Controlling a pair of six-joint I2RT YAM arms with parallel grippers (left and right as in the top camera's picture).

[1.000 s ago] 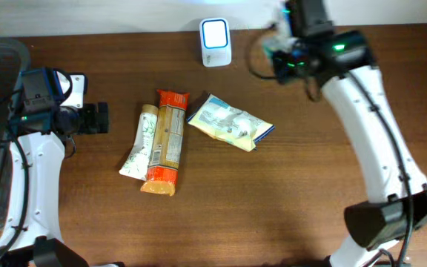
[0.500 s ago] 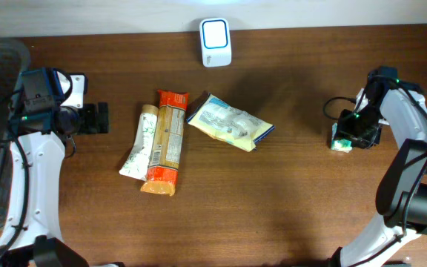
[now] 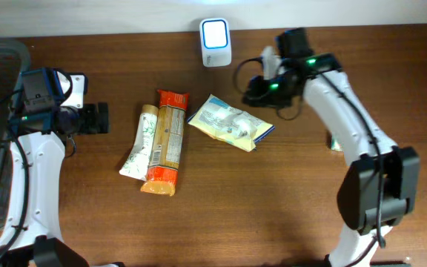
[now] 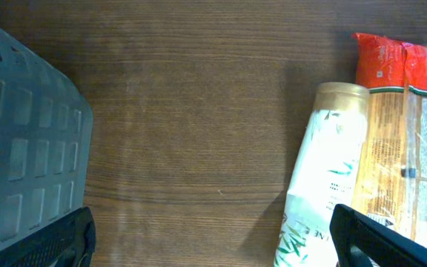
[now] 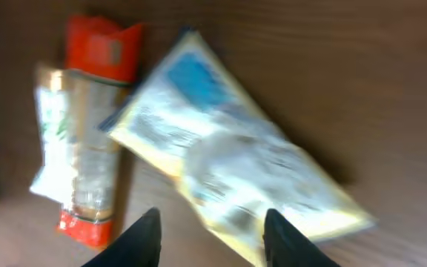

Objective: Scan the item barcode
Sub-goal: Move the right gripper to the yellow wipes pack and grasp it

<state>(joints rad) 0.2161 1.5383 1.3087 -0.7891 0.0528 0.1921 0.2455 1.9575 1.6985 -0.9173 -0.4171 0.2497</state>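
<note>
Though blurred at the wrist, shows right gripper part-open and empty, by the 1 o'clock corner of pouch. Puts pouch flat mid-table, at 5 o'clock of scanner, packet and tube side by side just off its 9 o'clock edge. Bare table from 4 to 7. Left gripper wide, empty, far at 9, near basket.
</note>
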